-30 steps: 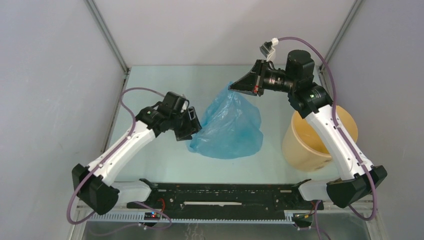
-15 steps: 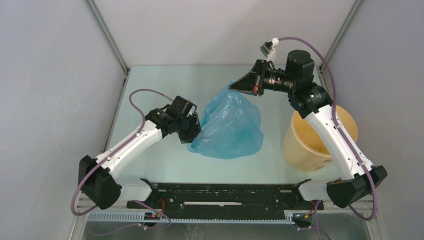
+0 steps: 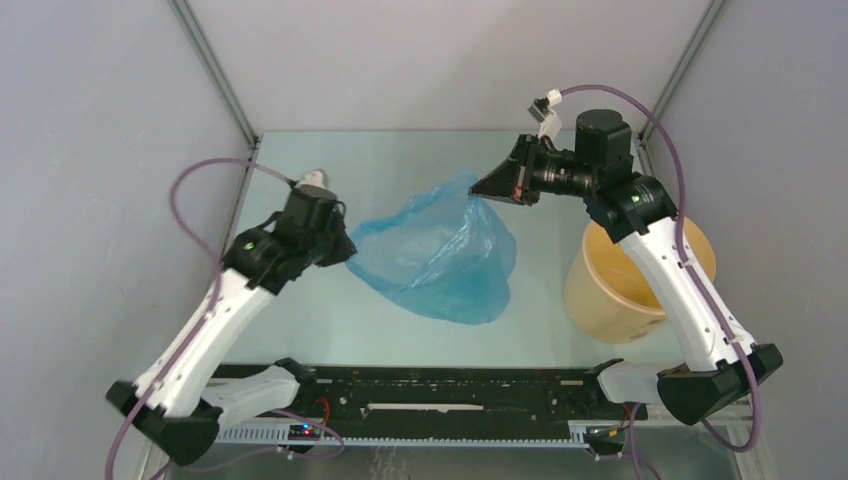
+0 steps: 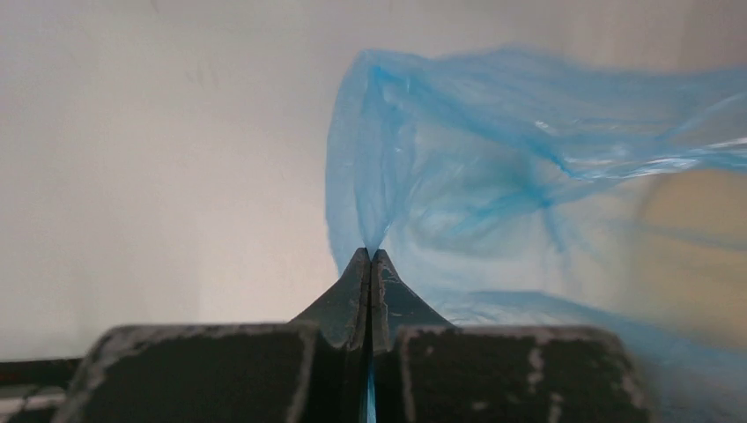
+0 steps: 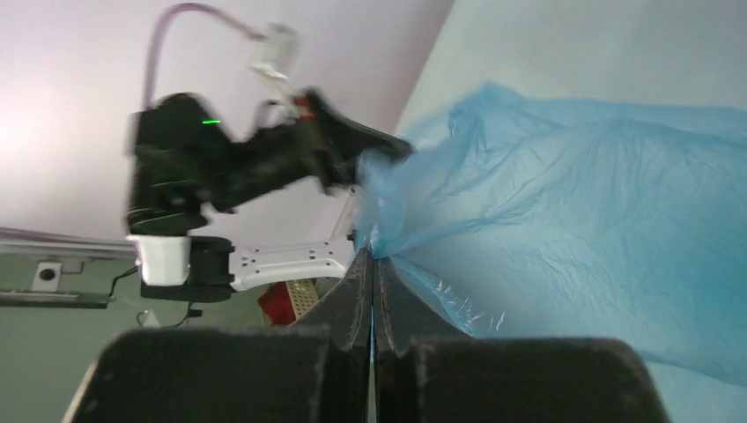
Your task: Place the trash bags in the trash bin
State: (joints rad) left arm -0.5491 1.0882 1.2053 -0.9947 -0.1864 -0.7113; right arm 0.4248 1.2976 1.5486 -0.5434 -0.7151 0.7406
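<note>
Stretching between left gripper [image 3: 348,250] and right gripper [image 3: 474,188], the trash bag [image 3: 440,262] is pinched by both.

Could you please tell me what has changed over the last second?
The left gripper, shut on an edge of the bag, drew back to the left, stretching the bag wider between both grippers. The right gripper, also shut on the bag, shifted slightly right. The bin stayed put, with the bag still outside it.
</note>
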